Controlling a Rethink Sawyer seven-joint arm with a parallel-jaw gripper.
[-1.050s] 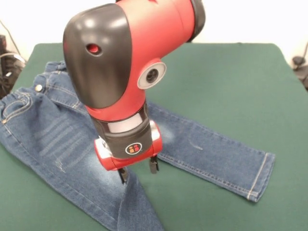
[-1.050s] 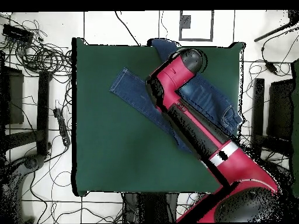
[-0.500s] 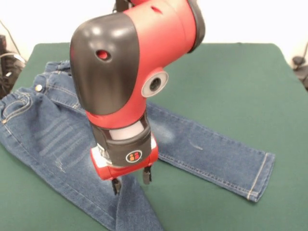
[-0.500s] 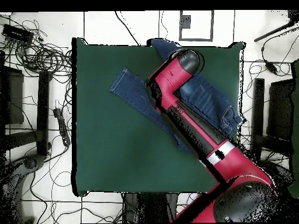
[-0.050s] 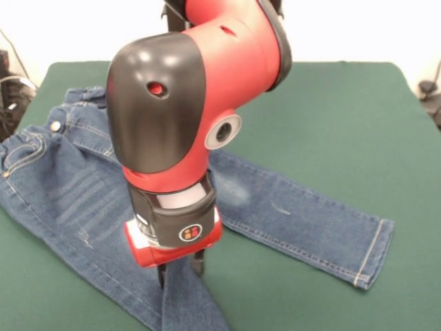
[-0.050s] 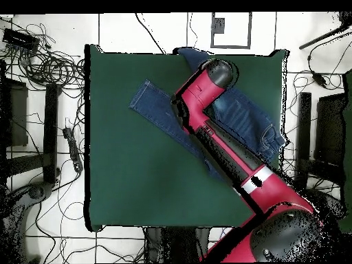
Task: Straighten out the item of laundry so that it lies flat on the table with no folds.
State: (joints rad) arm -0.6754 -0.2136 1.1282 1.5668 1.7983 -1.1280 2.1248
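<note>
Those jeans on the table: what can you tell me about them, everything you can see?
The jeans are small, blue denim with tan stitching, a brass button at the waistband and faded whitish streaks on the thigh. They lie on the green table, legs spread apart. One leg runs out flat to a hemmed cuff; the other runs off the picture's bottom edge. The gripper stands on that second leg, its fingers apart, one on each side of a fold of the cloth.

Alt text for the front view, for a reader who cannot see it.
A red and black robot arm's gripper presses down on one leg of blue jeans spread across a green table. The other leg lies flat, stretching right.
</note>
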